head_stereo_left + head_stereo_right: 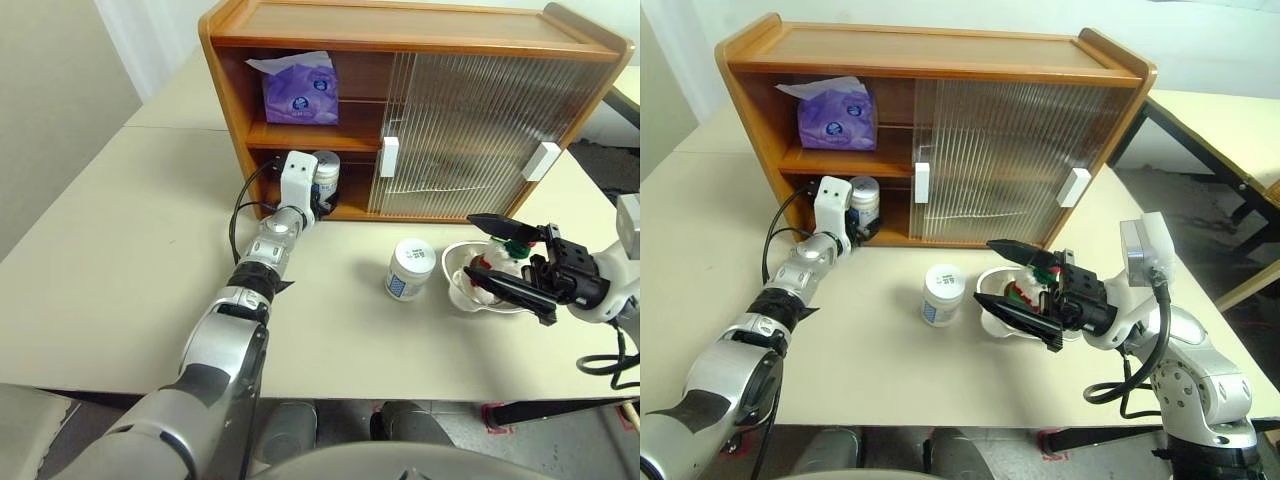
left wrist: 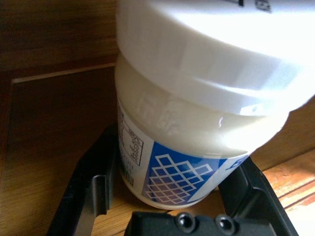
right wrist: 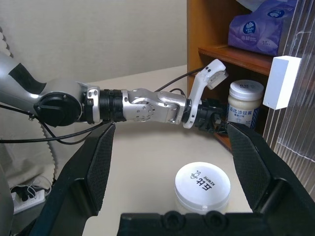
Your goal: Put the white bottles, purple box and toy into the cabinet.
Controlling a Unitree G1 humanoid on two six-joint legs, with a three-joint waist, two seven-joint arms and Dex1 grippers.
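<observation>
Cabinet point(image 1: 420, 120): purple box point(image 1: 300, 90) on inner shelf; left fingers point(image 2: 93, 189) closed around white bottle point(image 2: 197, 118) on bottom shelf. Surface point(image 1: 120, 290): second bottle point(image 1: 410, 268); toy point(image 1: 1025, 290) in bowl point(image 1: 995, 320). Right fingers point(image 1: 1015, 310) wide apart, empty.

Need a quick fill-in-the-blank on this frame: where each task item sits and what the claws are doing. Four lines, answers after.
1. The purple box sits on the cabinet's ____ shelf.
2. The left claw is closed on a white ____ at the lower shelf.
3. The second bottle stands on the ____.
4. The right claw, fingers ____, hangs by the toy in the bowl.

Answers: upper; bottle; table; open
</observation>
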